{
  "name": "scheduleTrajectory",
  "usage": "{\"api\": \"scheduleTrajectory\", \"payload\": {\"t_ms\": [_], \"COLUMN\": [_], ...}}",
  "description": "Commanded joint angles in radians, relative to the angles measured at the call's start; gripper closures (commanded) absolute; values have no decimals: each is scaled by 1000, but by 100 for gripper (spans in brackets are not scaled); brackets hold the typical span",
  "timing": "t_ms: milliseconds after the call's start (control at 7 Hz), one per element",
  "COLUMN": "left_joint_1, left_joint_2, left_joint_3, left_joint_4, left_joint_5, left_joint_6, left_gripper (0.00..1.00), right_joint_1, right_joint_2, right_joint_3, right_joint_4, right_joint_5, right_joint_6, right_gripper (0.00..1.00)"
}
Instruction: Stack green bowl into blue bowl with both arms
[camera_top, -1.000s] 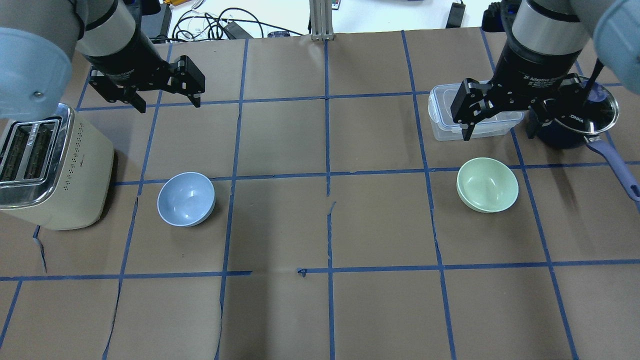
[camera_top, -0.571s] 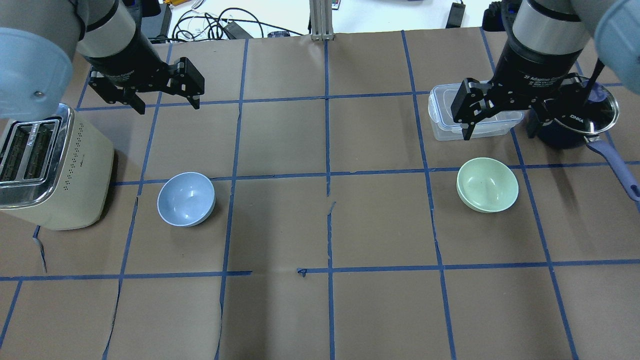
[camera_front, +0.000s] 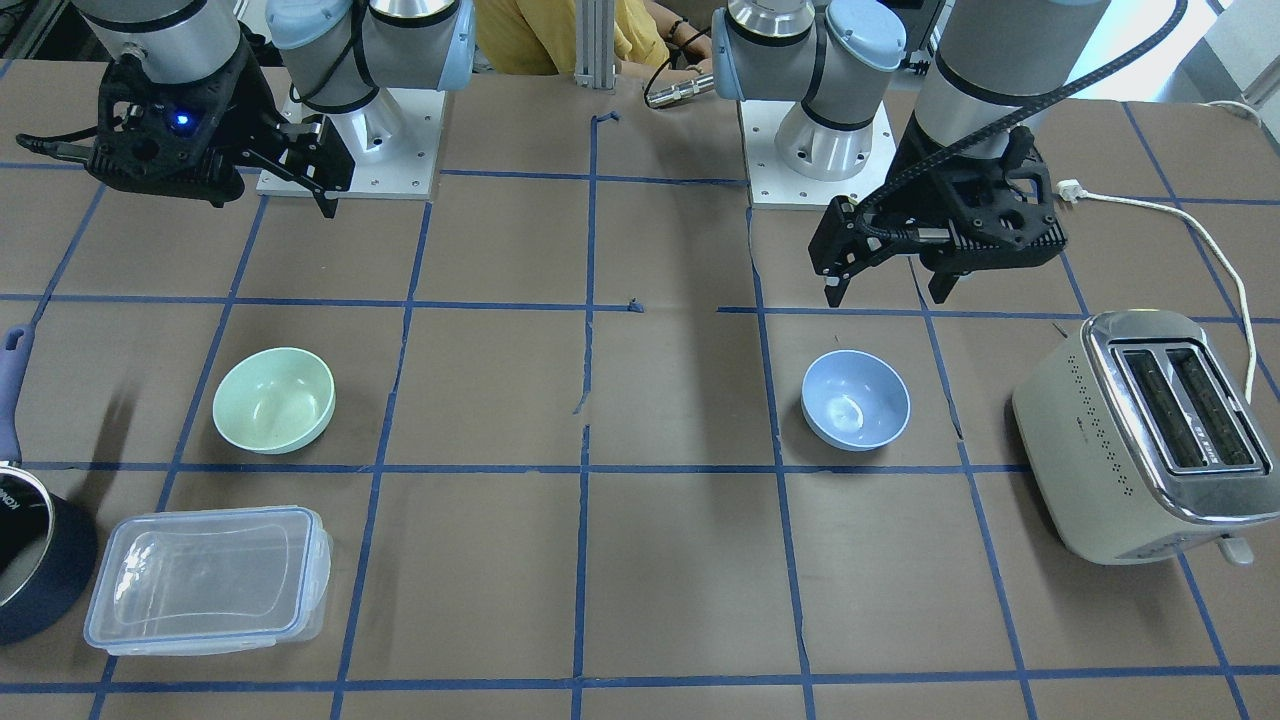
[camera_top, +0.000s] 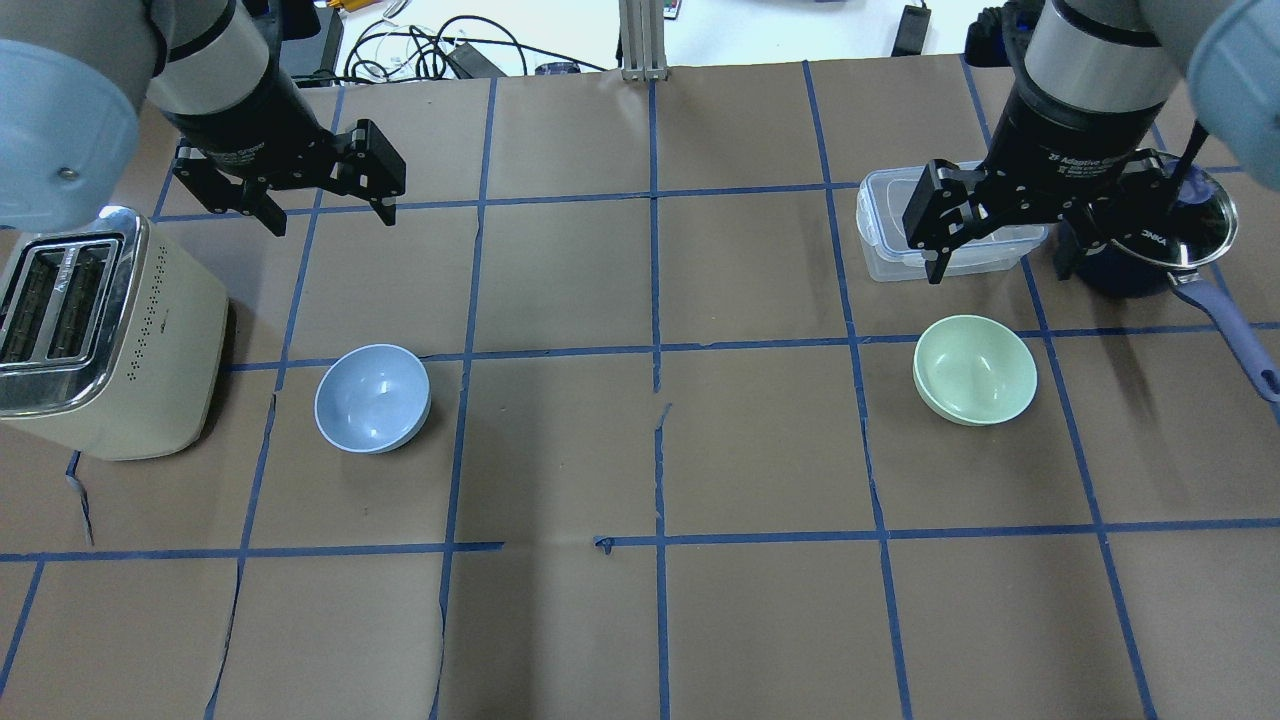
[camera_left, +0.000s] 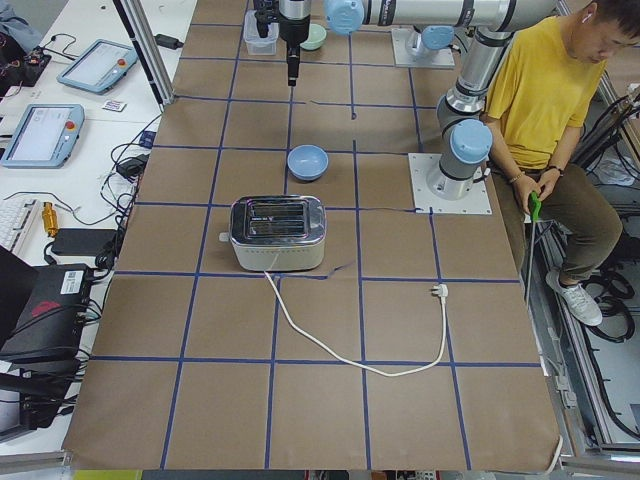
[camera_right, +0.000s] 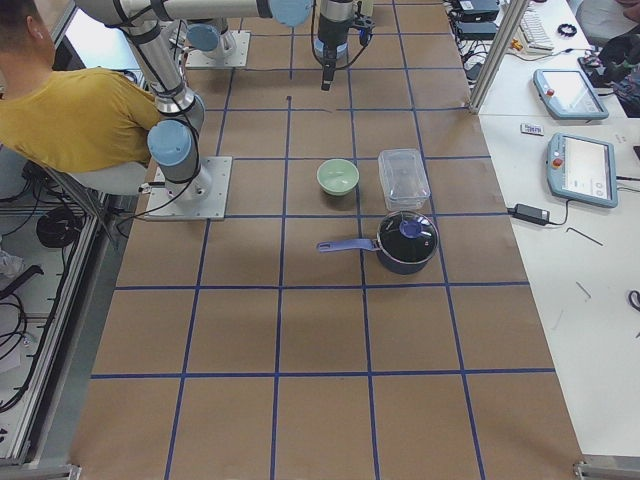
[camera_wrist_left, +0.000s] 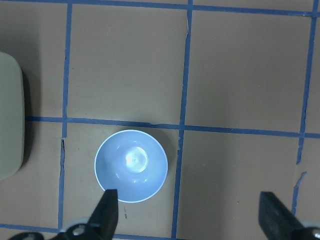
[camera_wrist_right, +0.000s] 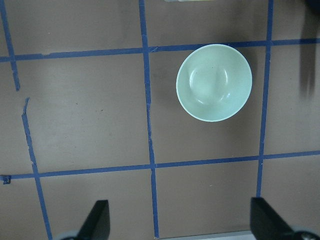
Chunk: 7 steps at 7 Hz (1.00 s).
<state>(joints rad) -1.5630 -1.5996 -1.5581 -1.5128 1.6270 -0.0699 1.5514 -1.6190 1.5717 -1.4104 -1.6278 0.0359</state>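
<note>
You've got both bowls sitting upright on the desk (camera_top: 760, 450), well apart, not stacked. In the overhead view, taken from desk centre, the blue bowl (camera_top: 372, 398) is at 9 o'clock and the green bowl (camera_top: 975, 369) at 3 o'clock. Both are empty, each alone in its taped square.

Left arm (camera_top: 230, 90): left jaws wide open, holding nothing, up in the air. Overhead they show at 12 o'clock of the blue bowl, no contact. In your left wrist view the blue bowl (camera_wrist_left: 131, 166) sits left of centre, and one fingertip (camera_wrist_left: 107, 210) overlaps its rim at 7 o'clock. The other fingertip (camera_wrist_left: 272, 210) is far off at 4 o'clock of the frame.

Right arm (camera_top: 1090, 80): right jaws wide open too, nothing held, hanging in the air. Overhead they show at 12 o'clock of the green bowl, apart from it. In your right wrist view the green bowl (camera_wrist_right: 214, 82) lies at 1 o'clock of the frame, clear of both fingertips (camera_wrist_right: 97, 220).

Rest, overhead: toaster (camera_top: 100, 330) at 9 o'clock of the blue bowl, near, not touching. Clear container (camera_top: 880, 225) at 12 o'clock of the green bowl, partly behind the right jaws. Lidded pot (camera_top: 1190, 215) at 2 o'clock of the green bowl, its handle (camera_top: 1235, 335) running toward 4 o'clock.
</note>
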Motion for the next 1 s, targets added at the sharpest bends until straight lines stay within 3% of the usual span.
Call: {"api": "scheduleTrajectory", "payload": {"t_ms": [0,571,857], "left_joint_1": [0,0,0], "left_joint_2": [1,9,10], "left_joint_3": [-3,-10,-13], "left_joint_4": [-4,-3,-3], "left_joint_5": [-2,-6,-7], "left_joint_6": [-2,-1,-1], "left_gripper": [0,0,0], "right_joint_1": [-1,-1,-13], "right_joint_2": [-1,1,24], "right_joint_3": [1,1,7], "right_joint_4": [5,19,-74], "right_joint_5": [-1,-1,3], "right_joint_6": [-1,-1,-14], "right_gripper": [0,0,0]}}
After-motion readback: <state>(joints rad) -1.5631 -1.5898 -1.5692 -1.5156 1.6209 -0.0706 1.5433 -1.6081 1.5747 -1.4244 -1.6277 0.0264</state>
